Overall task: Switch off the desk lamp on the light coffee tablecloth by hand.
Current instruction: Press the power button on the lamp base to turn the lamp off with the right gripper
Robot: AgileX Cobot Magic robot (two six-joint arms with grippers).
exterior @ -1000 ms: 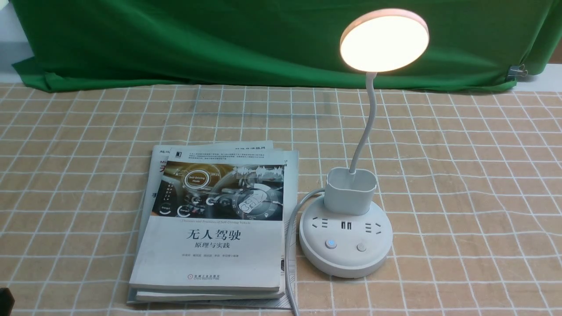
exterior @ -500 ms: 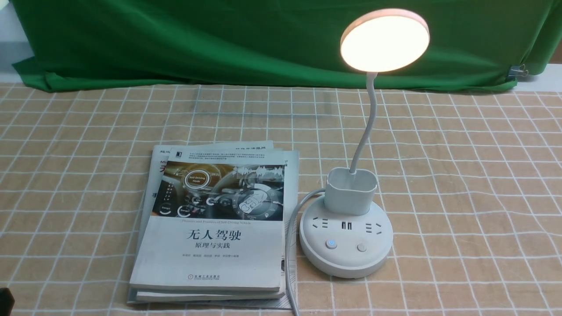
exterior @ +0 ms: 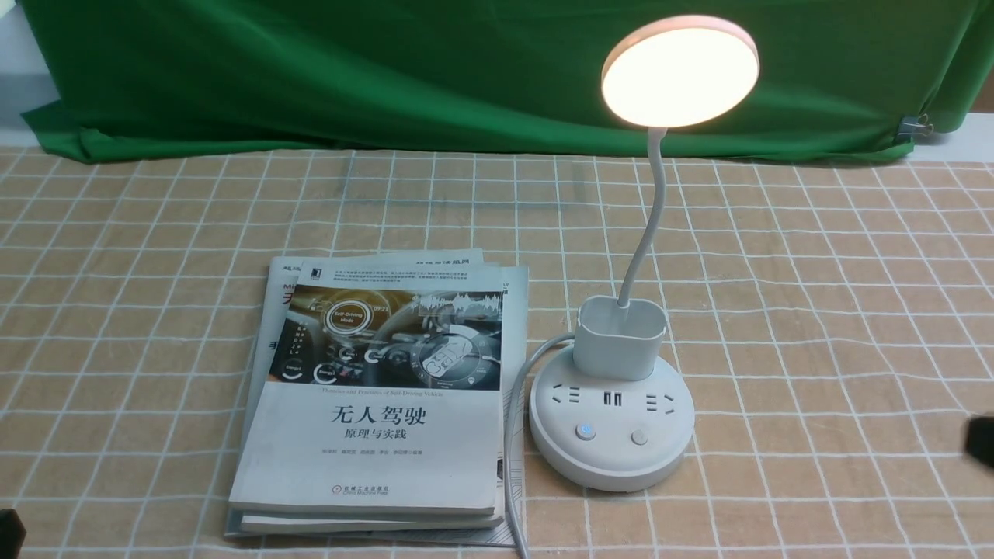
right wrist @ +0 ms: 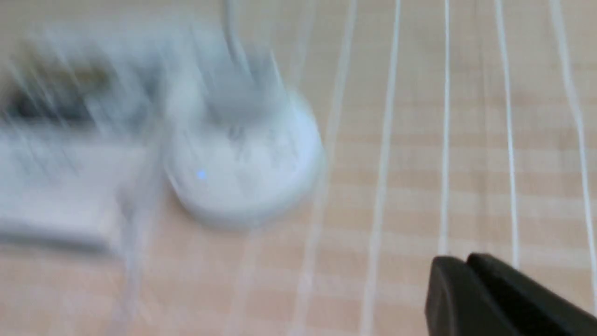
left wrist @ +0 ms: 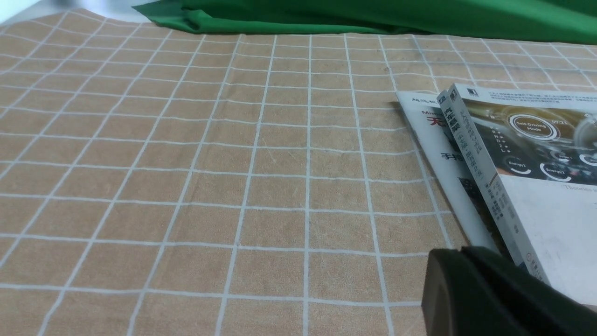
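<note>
The desk lamp [exterior: 621,338] is lit: its flat disc head [exterior: 680,71] glows warm white atop a thin curved neck, above a small cup holder and a round white base [exterior: 612,458] with sockets and two buttons, the left button [exterior: 585,432] showing a blue light. It stands on the light coffee tablecloth [exterior: 815,310], to the left of the right gripper [exterior: 980,441] and well apart from it, with only bare cloth between the two. A white cord [exterior: 511,435] runs from the base along its left side, and just beyond that lies a stack of books [exterior: 380,435], forward and to the right of the left gripper [exterior: 9,532], which shows only as a dark sliver at the near left corner. A green backdrop cloth [exterior: 388,70] hangs behind. The right wrist view is smeared by blur, yet the base and its blue light are ahead of the black fingers [right wrist: 503,298], which sit pressed together and hold nothing. The left fingers [left wrist: 489,298] likewise are closed and empty, close to the books' near corner.
</note>
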